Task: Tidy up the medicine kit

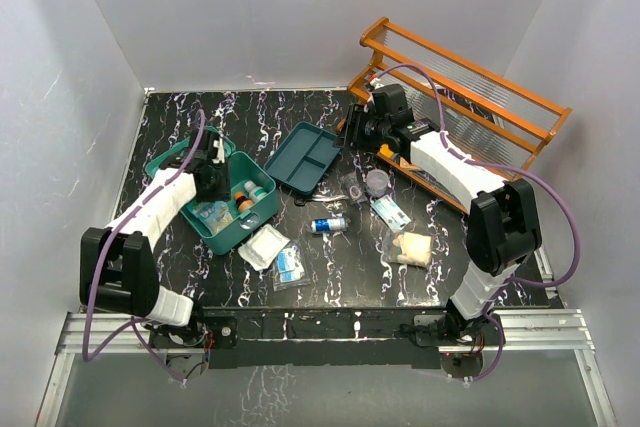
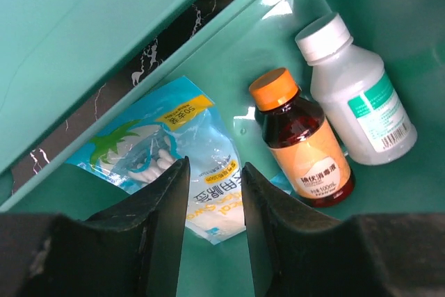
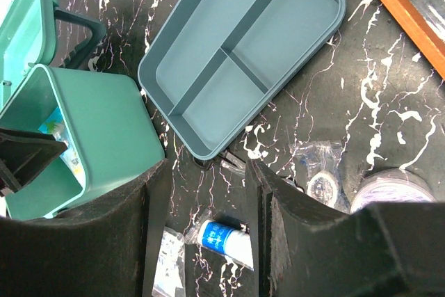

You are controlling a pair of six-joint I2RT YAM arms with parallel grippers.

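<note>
The teal medicine kit stands open at the left, its lid laid back. Its insert tray lies empty on the table beside it and also shows in the right wrist view. My left gripper is open and empty inside the box, over a blue swab packet. An orange-capped brown bottle and a white bottle lie next to it. My right gripper hovers open and empty above the table near the tray's corner.
An orange wooden rack stands at the back right. Loose on the table are a blue-white tube, a gauze pack, a small packet, a tape roll, a bagged bandage and another packet.
</note>
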